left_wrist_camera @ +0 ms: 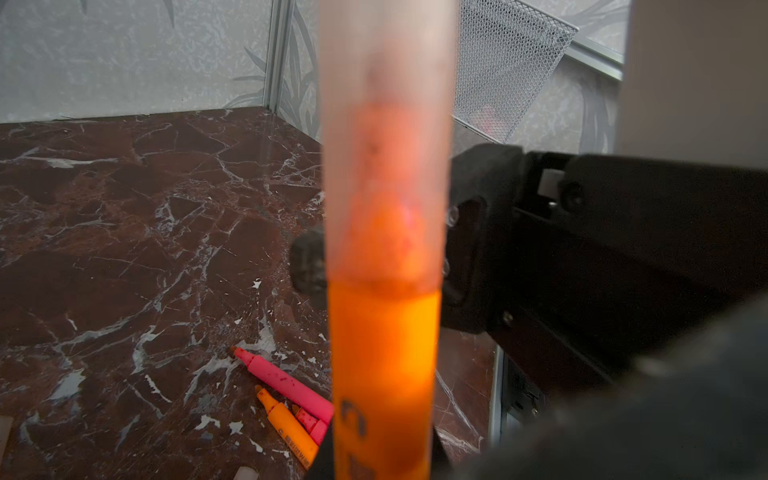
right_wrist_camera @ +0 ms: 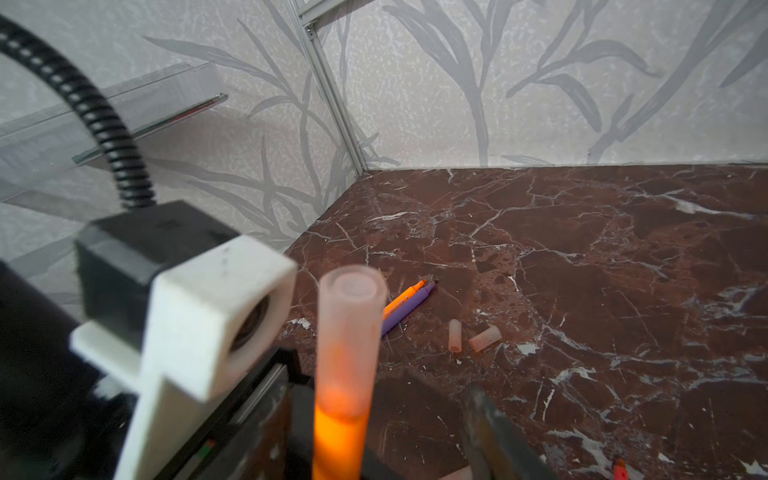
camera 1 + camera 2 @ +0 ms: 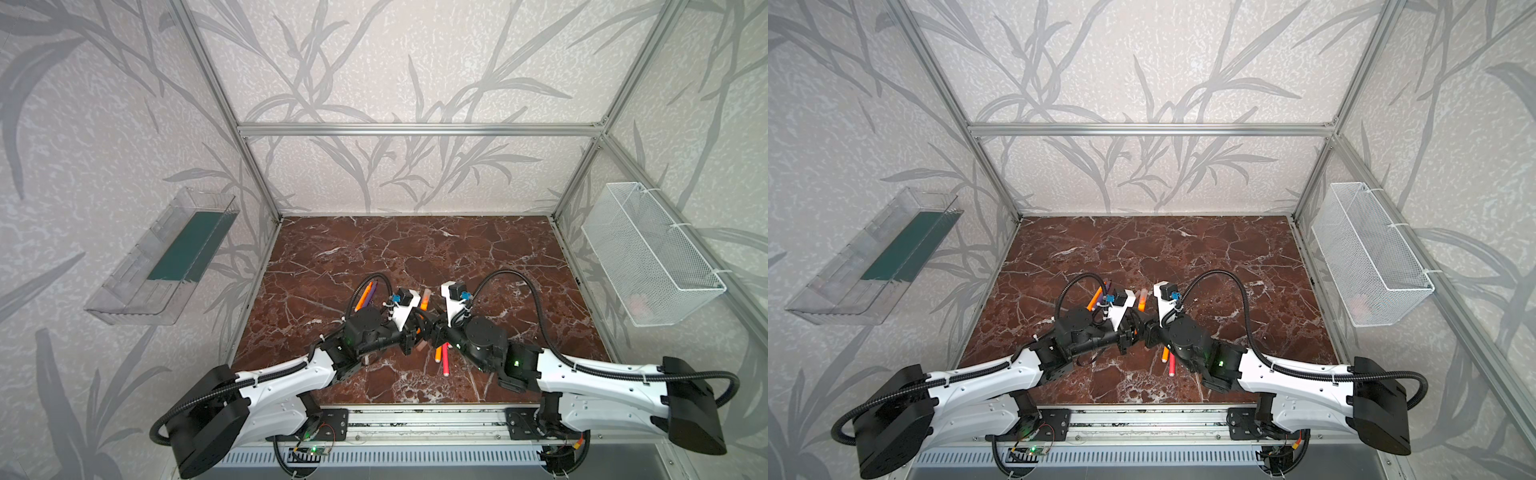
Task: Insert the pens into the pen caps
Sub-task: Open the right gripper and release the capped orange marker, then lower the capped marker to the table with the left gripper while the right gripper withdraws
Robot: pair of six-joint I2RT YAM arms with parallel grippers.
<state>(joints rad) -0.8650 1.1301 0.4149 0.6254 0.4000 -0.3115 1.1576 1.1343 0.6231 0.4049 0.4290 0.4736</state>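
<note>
Entry: orange pen [image 1: 384, 365], upright over the desk's [image 1: 124, 249] near middle, clamped low in my left pincer [image 1: 382, 465], cap [image 1: 384, 145] on its tip; right pincer [image 1: 386, 249] part-open astride that cap, so I'd press straight along the barrel.

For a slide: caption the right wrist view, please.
Upright orange pen wearing its cap; purple pen, second orange pen and two loose caps lie on the table.
</note>
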